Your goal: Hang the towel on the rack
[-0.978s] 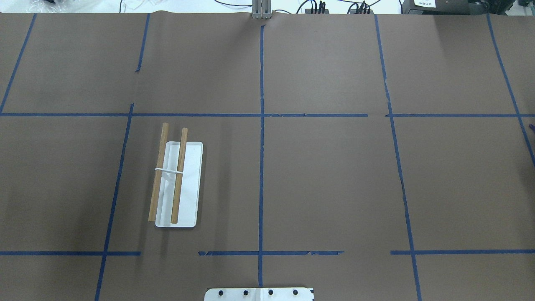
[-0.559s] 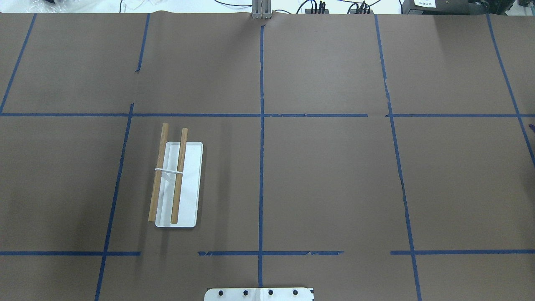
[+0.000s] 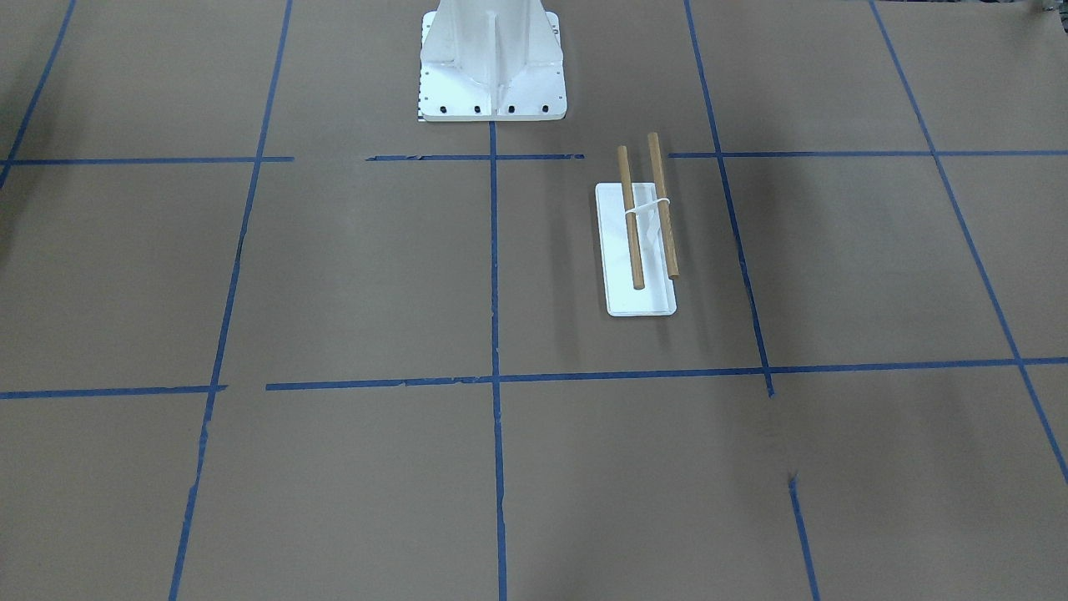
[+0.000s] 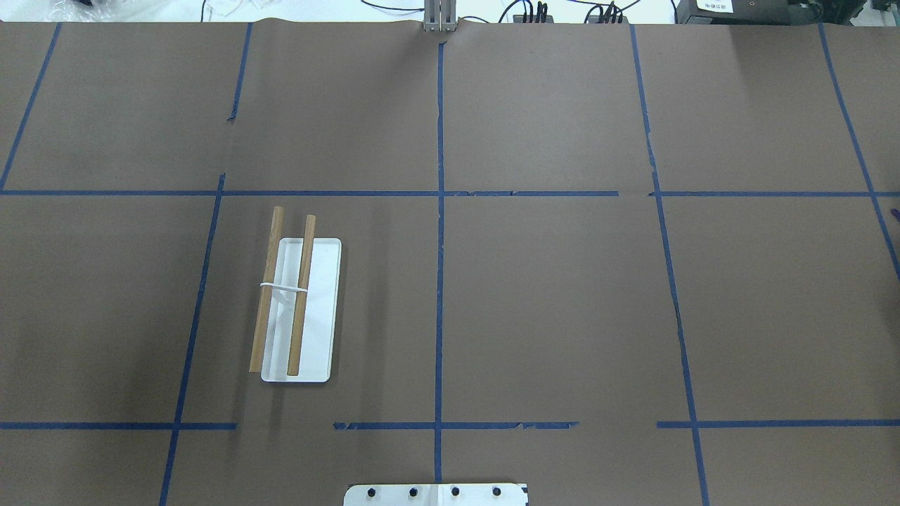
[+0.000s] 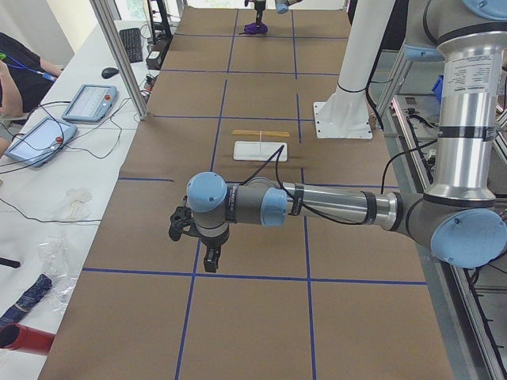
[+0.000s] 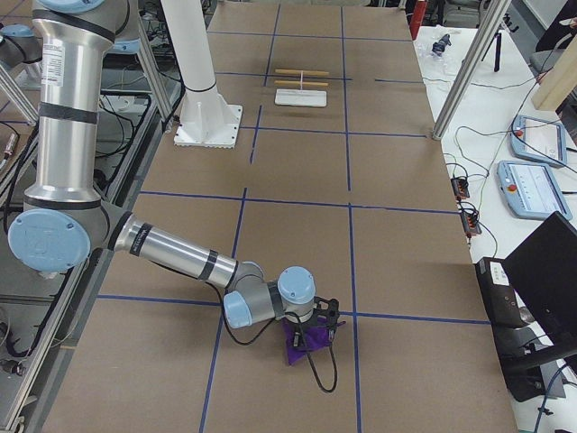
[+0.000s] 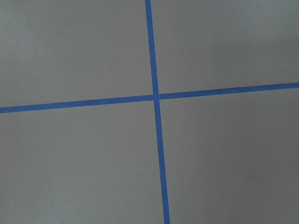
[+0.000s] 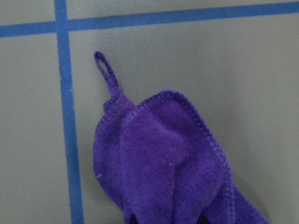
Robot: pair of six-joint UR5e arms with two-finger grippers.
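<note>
The purple fleece towel (image 8: 163, 158) lies bunched at the end of the brown paper-covered tabletop (image 4: 562, 316) on the robot's right, beside a crossing of blue tape lines, with its small hanging loop (image 8: 105, 72) flat on the paper. The right gripper (image 6: 315, 327) is down on it. Whether its fingers are closed on the cloth I cannot tell, but the left gripper (image 5: 209, 260) holds its fingers wide open as it hangs above the tabletop at the opposite end.

The small white-based rack with two wooden dowels (image 4: 295, 309) stands well apart from the towel, on the robot's left half. The long carry is the likely risk: limp cloth may slip from a shallow pinch, or drag and catch a dowel end, which could tip the light rack. The big white arm pedestal (image 3: 492, 67) sits near the rack. Farther out, the overhead view shows only paper and tape, which looks the roomier path.
</note>
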